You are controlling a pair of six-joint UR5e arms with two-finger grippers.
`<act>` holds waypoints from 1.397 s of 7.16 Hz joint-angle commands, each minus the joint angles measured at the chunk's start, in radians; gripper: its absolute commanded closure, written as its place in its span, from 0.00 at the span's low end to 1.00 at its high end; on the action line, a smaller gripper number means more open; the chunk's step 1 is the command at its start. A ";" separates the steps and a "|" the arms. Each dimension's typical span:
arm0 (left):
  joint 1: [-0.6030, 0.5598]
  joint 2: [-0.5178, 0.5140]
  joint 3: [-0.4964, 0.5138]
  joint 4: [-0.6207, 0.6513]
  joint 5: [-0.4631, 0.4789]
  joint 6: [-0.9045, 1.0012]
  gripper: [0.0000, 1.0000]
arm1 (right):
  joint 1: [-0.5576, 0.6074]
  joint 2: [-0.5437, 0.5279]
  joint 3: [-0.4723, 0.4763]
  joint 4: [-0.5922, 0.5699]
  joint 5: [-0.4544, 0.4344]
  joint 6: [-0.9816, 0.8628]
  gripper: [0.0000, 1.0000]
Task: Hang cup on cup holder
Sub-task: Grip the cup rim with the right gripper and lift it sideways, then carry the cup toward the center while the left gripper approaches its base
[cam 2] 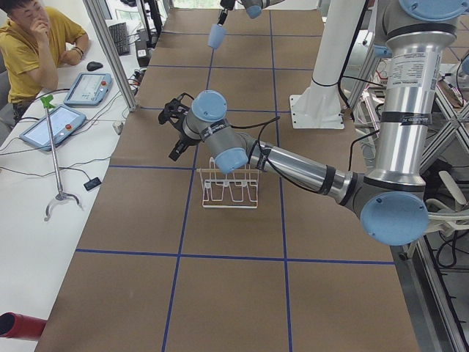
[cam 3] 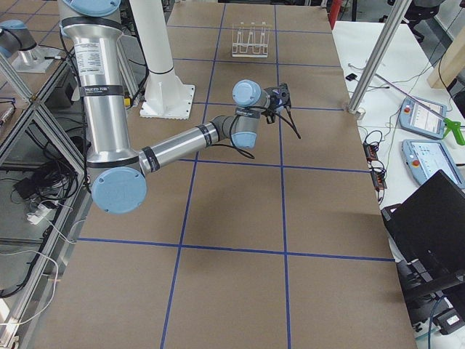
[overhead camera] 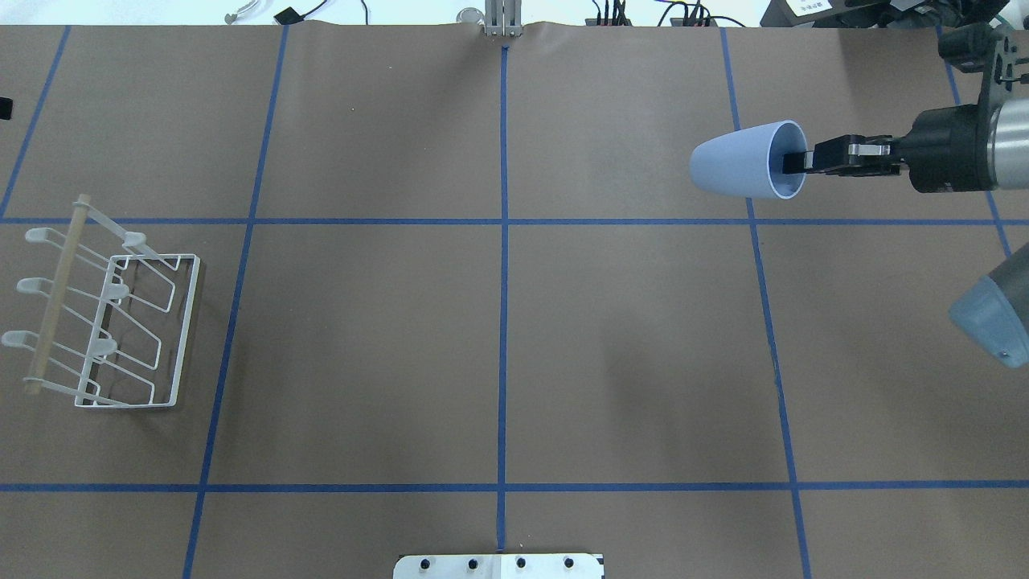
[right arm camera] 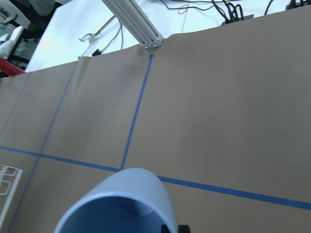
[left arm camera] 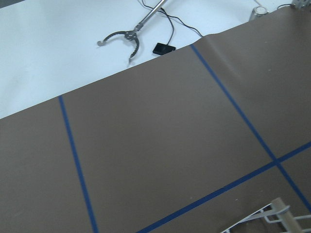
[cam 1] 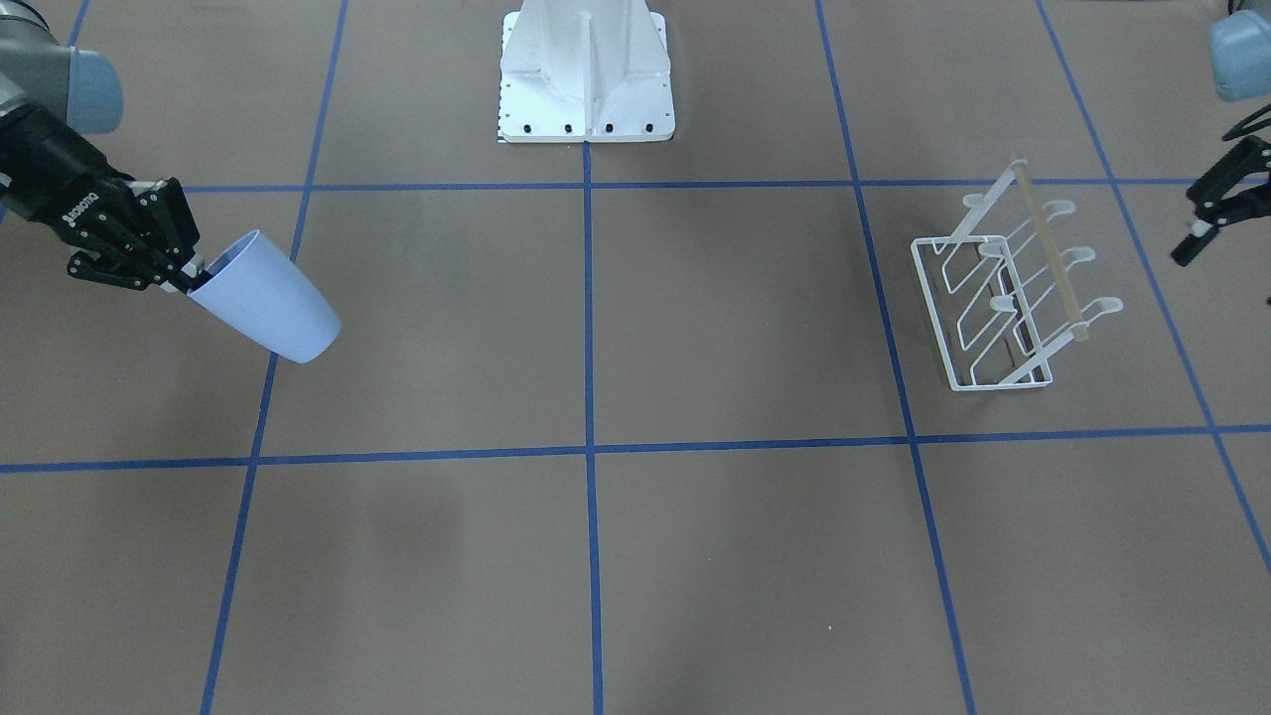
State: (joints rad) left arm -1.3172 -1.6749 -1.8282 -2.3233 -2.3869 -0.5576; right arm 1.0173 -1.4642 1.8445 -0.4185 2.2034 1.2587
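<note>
Cup: one, in right fingers; cup holder: one, six prongs.

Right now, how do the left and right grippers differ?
The right gripper is shut on the rim of the light blue cup; the left gripper is open and empty. The right gripper is far from the cup holder; the left gripper hangs near it. Both are black two-finger grippers.
</note>
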 commanded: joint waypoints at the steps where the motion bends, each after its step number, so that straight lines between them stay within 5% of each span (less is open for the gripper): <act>1: 0.149 -0.138 -0.009 -0.099 -0.003 -0.378 0.01 | -0.034 -0.004 -0.004 0.264 -0.017 0.166 1.00; 3: 0.301 -0.241 -0.013 -0.314 0.000 -0.815 0.01 | -0.107 -0.008 -0.004 0.447 -0.094 0.261 1.00; 6: 0.421 -0.373 -0.013 -0.528 0.012 -1.323 0.01 | -0.344 -0.004 -0.004 0.682 -0.354 0.289 1.00; 8: 0.559 -0.390 -0.046 -0.562 0.133 -1.407 0.01 | -0.544 0.039 -0.004 0.731 -0.564 0.187 1.00; 10: 0.622 -0.390 -0.068 -0.583 0.184 -1.496 0.01 | -0.618 0.093 -0.004 0.731 -0.612 0.127 1.00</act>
State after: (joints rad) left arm -0.7257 -2.0636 -1.8859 -2.8890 -2.2258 -1.9961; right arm 0.4417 -1.3950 1.8401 0.3094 1.6235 1.4128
